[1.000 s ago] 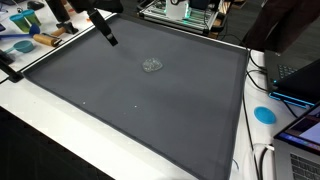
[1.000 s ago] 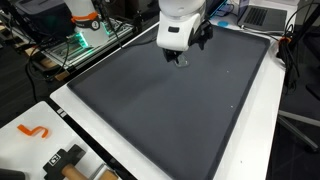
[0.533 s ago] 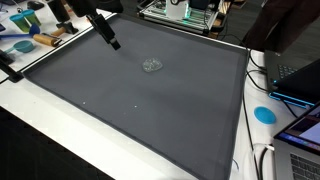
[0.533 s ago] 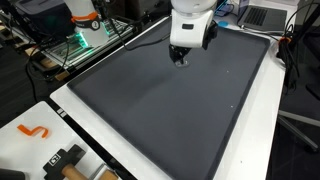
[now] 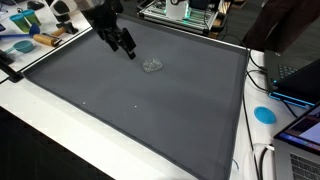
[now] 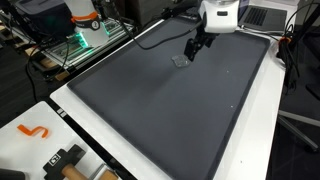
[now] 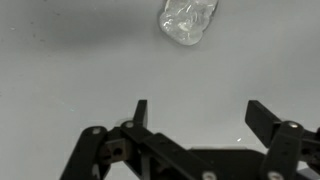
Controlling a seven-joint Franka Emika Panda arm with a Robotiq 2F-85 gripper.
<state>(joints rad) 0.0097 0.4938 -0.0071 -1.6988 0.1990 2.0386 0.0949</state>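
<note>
A small crumpled clear plastic piece (image 5: pixel 152 65) lies on the dark grey mat (image 5: pixel 150 110). It also shows in an exterior view (image 6: pixel 179 59) and near the top of the wrist view (image 7: pixel 188 21). My gripper (image 5: pixel 128 49) hangs above the mat, beside the plastic piece and apart from it. In an exterior view the gripper (image 6: pixel 192 54) is right next to the piece. In the wrist view the gripper (image 7: pixel 197 112) is open and empty, fingers spread wide over bare mat, with the plastic ahead of them.
A white table (image 5: pixel 60 140) borders the mat. Tools and a blue item (image 5: pixel 22 45) lie at one corner. A blue disc (image 5: pixel 264 114), laptops and cables sit along one side. An orange hook (image 6: pixel 33 131) and black tool (image 6: pixel 62 158) lie on the white edge.
The gripper has moved across the mat toward the plastic piece and now hangs close beside it. The plastic has not moved.
</note>
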